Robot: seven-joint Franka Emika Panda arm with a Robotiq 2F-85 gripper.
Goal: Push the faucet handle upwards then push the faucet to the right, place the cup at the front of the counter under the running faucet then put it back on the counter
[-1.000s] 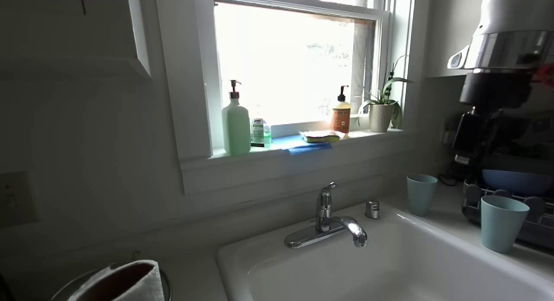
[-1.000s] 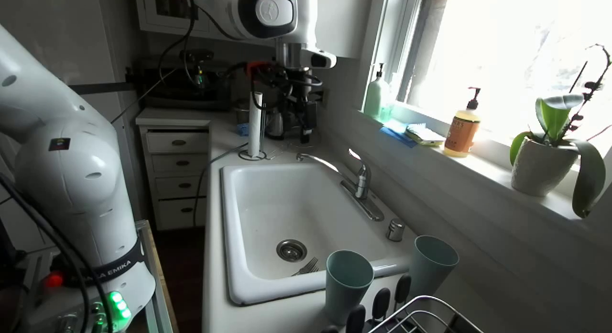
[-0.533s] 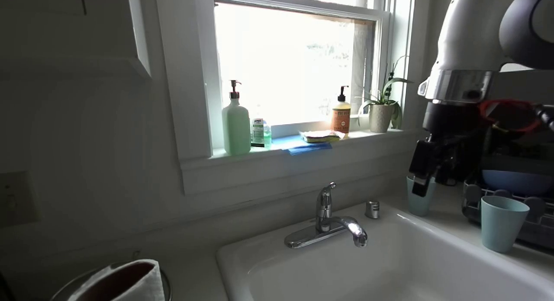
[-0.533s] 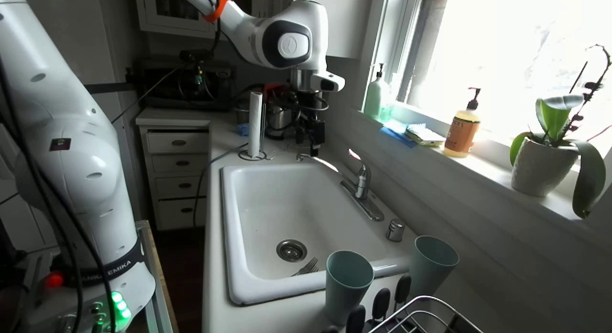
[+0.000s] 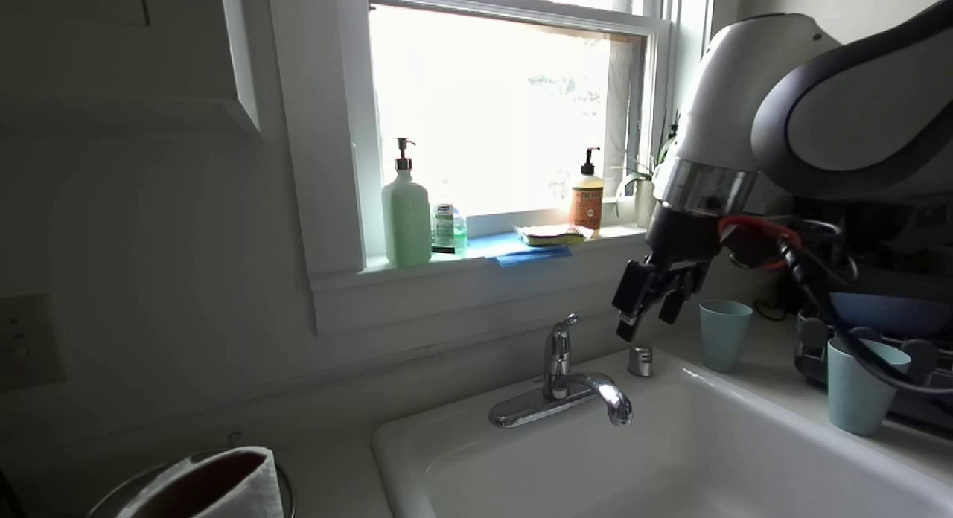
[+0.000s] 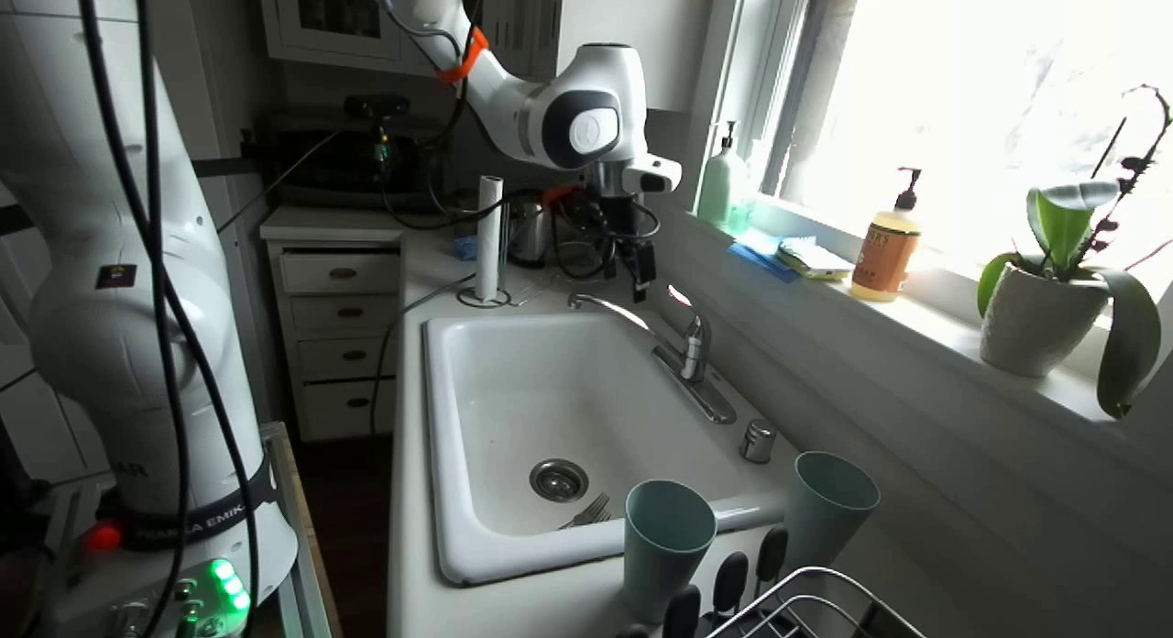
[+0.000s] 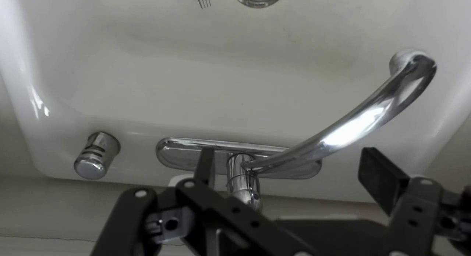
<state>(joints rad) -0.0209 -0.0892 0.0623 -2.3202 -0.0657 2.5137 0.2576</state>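
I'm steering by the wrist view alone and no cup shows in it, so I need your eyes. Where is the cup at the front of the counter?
Observer: That cup stands upright beside the dish rack.
Operator: My gripper overlaps the faucet in my picture. Is it touching?
Observer: No contact shows with the faucet handle: both exterior views have a gap between the two.
Operator: Could I pick the wrong cup later?
Observer: Possibly: a second cup stands on the counter, farther from its front edge.
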